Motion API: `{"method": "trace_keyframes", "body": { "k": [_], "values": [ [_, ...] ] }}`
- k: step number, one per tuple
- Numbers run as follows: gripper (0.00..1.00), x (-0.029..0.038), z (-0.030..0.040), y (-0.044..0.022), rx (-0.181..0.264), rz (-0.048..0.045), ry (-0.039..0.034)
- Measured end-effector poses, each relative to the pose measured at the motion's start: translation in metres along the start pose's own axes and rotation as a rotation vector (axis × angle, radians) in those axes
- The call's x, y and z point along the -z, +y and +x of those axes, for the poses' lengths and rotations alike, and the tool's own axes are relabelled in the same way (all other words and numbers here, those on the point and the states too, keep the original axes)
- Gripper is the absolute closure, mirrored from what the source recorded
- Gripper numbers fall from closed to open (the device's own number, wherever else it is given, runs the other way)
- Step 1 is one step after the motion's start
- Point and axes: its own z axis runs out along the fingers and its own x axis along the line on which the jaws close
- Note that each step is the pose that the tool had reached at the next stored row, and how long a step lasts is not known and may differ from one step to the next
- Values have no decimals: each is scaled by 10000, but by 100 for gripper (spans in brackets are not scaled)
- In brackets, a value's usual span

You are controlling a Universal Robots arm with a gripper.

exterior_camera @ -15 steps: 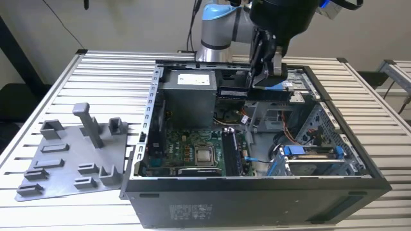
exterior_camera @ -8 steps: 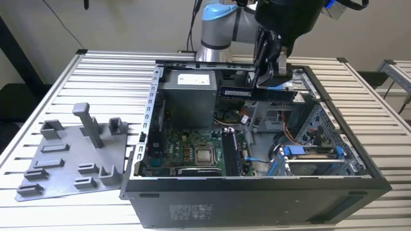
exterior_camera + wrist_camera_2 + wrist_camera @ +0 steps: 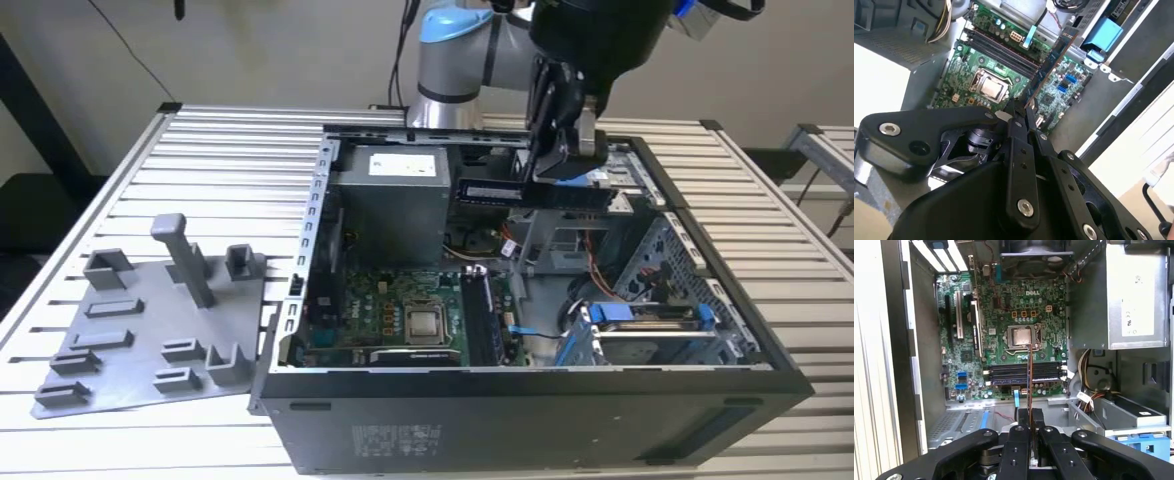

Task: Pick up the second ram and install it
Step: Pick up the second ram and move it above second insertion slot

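Slatted silver metal tabletop (image 3: 120, 160) carries an open black computer case (image 3: 534, 420) nearest the exterior view. A flat grey plastic holder tray (image 3: 134, 350) lies just beside it on the exterior view's left.

Inside the case lies the green motherboard (image 3: 387, 300). Its black memory slots (image 3: 1024, 374) sit next to the silver processor socket (image 3: 1021, 336).

Farther back and higher, the black end effector (image 3: 561, 172) is clenched on the long dark green memory stick, the 2nd ram (image 3: 534, 194). It holds the stick on edge above the case, well apart from the board.

In both wrist views the stick seems to run crosswise to the slots. Seating it well calls for its long edge parallel to a free slot, the notch matched, and even pressure straight down.
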Motion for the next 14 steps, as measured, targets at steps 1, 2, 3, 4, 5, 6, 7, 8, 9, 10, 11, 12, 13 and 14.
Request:
{"method": "trace_keyframes", "body": {
  "k": [1,2,3,4,5,6,7,8,9,10,11,12,13,14],
  "values": [
    [86,-2,-22,2,4,-1,1],
    [86,-4,-47,4,16,-2,0],
    [86,-7,-71,7,33,-2,1],
    [86,-11,-93,11,51,-4,1],
    [86,-14,-114,14,71,-4,2],
    [86,-17,-136,17,98,-6,2],
    [86,-21,-157,20,122,-7,2],
    [86,-23,-177,23,148,-9,4],
    [86,-27,-195,26,178,-11,5],
    [86,-30,-211,27,218,-13,5],
    [86,-32,-221,27,278,-17,7],
    [86,-35,-231,28,347,-20,7],
    [86,-37,-240,29,412,-24,8],
    [86,-41,-251,30,476,-28,8]
  ]
}}
